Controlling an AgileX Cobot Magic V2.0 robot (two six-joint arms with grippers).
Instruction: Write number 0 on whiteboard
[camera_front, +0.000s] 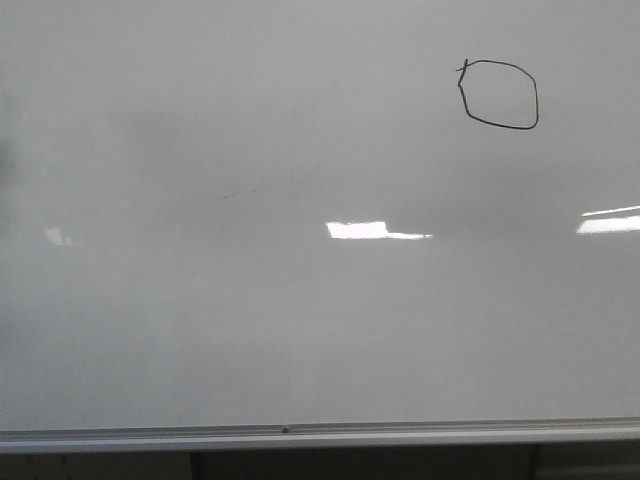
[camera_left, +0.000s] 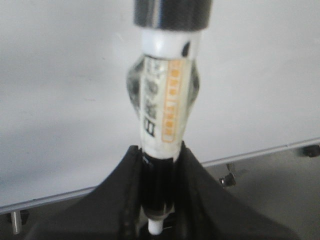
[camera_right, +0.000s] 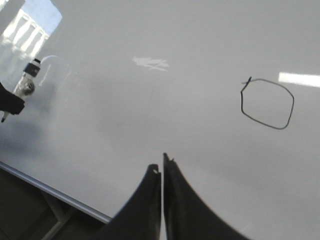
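The whiteboard (camera_front: 250, 320) fills the front view, glossy white-grey with a silver bottom rail. The number 0 (camera_front: 500, 95), a thin black closed loop with a small tick at its upper left, sits at the board's upper right; it also shows in the right wrist view (camera_right: 266, 103). My left gripper (camera_left: 159, 152) is shut on a marker (camera_left: 162, 107) with a white labelled barrel and dark cap, held away from the board. That gripper and marker show far off in the right wrist view (camera_right: 15, 97). My right gripper (camera_right: 162, 167) is shut and empty, below and left of the 0. Neither gripper shows in the front view.
Bright light reflections (camera_front: 370, 230) lie across the middle of the board and at its right edge (camera_front: 610, 222). The silver rail (camera_front: 300, 432) runs along the bottom, with dark space and brackets (camera_left: 230, 177) beneath it.
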